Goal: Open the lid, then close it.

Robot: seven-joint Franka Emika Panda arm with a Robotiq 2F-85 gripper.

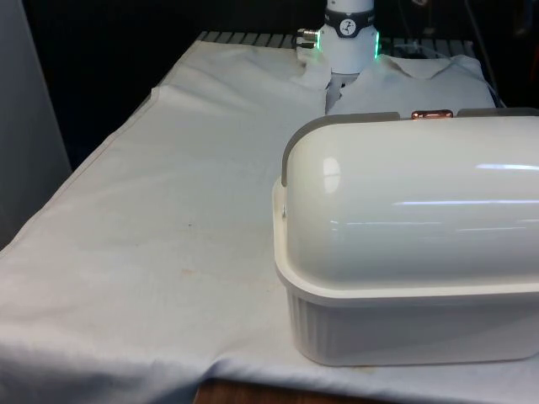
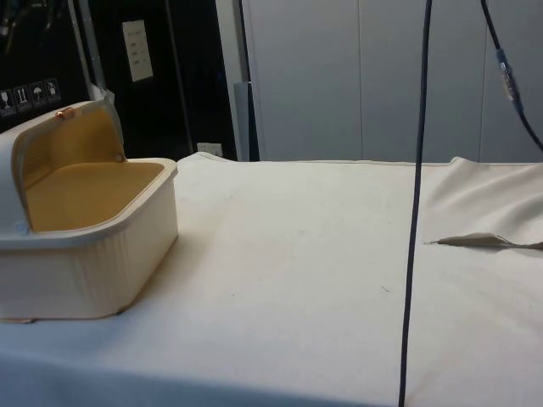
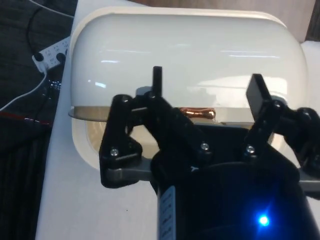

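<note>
We see the bread box [image 1: 404,320] at the counter's [image 1: 152,252] near end, its domed lid [image 3: 190,55] rolled back. Our fingers [image 3: 258,95] are spread wide, holding nothing, and the copper handle [image 3: 197,113] lies crosswise well below them.

Glossy cream-white lid [image 1: 404,202] on the bread box, edged with a grey band along the rim. Ribbed cream base [image 1: 404,324] beneath that lid. Small copper-coloured handle [image 1: 431,114] at the lid's edge. Yellowish tan interior [image 2: 85,191] inside the box. Plain white cloth [image 1: 152,219] around the box, faintly speckled. Black gripper [image 3: 207,87].
</note>
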